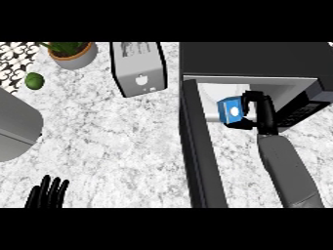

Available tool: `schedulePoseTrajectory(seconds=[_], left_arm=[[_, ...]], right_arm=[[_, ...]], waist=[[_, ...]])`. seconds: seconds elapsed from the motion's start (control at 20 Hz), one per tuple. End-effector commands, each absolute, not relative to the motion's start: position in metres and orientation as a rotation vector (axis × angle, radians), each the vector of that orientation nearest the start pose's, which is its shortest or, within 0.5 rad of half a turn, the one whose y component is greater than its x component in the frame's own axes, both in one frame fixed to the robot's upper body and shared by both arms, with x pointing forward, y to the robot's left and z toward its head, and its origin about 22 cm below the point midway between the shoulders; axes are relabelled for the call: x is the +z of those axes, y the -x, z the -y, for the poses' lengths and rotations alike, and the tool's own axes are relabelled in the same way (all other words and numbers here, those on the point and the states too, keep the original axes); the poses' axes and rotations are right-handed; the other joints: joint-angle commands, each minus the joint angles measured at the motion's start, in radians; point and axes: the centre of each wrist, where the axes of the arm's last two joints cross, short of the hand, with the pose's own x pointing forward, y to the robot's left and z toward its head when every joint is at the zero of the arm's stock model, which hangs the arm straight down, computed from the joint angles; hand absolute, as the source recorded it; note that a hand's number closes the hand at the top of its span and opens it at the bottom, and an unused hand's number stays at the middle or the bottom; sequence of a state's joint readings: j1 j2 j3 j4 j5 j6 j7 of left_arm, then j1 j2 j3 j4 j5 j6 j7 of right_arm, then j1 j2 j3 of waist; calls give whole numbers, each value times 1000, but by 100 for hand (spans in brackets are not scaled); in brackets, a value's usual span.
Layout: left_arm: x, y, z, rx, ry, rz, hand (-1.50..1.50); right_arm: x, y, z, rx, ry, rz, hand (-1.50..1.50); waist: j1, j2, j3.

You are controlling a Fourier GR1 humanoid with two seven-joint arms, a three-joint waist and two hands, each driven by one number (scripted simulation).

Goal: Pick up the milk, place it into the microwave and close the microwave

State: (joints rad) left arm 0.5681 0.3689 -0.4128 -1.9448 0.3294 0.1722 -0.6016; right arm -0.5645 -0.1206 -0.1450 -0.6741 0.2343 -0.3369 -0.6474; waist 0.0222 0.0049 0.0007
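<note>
A blue milk carton [231,110] with a white round mark is held at the mouth of the open microwave [270,61]. My right hand [258,110] is curled round its right side, thumb below it. The carton sits just inside the white cavity [214,95], above the cavity floor. The microwave door [200,146] stands swung open toward me, left of my right forearm. My left hand [48,193] rests at the lower left with fingers straight and up.
A grey toaster [138,68] stands left of the microwave. A potted plant [72,52] and a green lime [33,80] lie at the back left. A large grey rounded object [3,124] fills the left edge.
</note>
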Motion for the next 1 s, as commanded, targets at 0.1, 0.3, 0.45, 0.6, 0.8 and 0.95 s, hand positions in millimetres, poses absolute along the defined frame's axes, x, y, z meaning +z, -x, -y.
schedulePoseTrajectory(seconds=[0.1, 0.3, 0.45, 0.6, 0.8, 0.95], left_arm=[[0, -101, -229, 68, 159, 1873, -150], [4, -98, -223, 57, 166, 1871, -150], [10, -98, -235, 47, 193, 1852, -150], [-15, -97, -242, -12, 88, 1834, -150], [-4, -111, -243, -78, 69, 1833, -150], [7, -108, -245, -94, 87, 1843, -150]], right_arm=[[-32, -387, 246, 348, 638, 1783, 150], [-12, -404, 255, 366, 709, 1787, 150], [-13, -408, 249, 373, 815, 1760, 150], [-10, -410, 252, 398, 922, 1764, 150], [6, -418, 267, 311, 1034, 1740, 150], [7, -418, 275, 371, 1097, 1708, -150]], waist=[[10, 5, 0], [25, 11, 1], [47, 20, 2], [50, 22, 1], [66, 36, 4], [89, 40, 5]])
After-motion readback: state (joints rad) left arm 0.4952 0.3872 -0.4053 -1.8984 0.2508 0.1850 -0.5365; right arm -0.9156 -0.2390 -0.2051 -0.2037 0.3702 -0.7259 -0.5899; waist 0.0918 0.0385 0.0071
